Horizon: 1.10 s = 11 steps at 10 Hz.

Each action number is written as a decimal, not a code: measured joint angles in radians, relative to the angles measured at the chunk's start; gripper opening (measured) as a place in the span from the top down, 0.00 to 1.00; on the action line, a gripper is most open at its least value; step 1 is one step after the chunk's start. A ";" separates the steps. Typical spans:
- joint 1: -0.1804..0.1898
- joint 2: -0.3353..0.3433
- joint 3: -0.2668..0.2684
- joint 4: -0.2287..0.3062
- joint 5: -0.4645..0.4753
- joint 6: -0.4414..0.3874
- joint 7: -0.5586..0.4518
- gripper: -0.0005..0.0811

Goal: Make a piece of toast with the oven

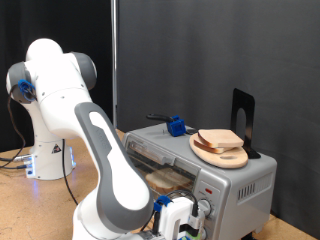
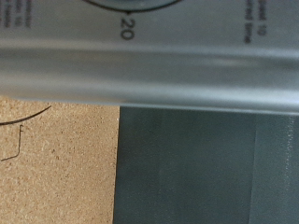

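The gripper [image 1: 185, 218] hangs low at the exterior view's bottom, right in front of the oven [image 1: 225, 180], just beside its control panel. Whether its fingers are spread or pressed together I cannot tell; neither view shows them clearly. The wrist view's upper half is filled by the oven's brushed silver front [image 2: 149, 70], with part of a dial scale and the number 20 [image 2: 126, 31], so the hand is very near a knob.

Two pieces of toast [image 1: 222, 140], pale with a tan crust, lie stacked on a round wooden plate [image 1: 215, 154] on top of the oven, up and towards the exterior view's right from the gripper. Another tan slab [image 1: 168, 180] shows inside the oven's opening; I cannot tell what it is. The table [image 2: 56, 159] is rough, pale board
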 joint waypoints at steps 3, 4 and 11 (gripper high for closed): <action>0.000 -0.002 0.000 -0.004 0.002 0.004 -0.008 0.00; 0.000 -0.005 0.001 -0.011 0.002 0.004 -0.024 0.00; 0.001 -0.061 0.005 -0.094 0.021 0.039 -0.084 0.60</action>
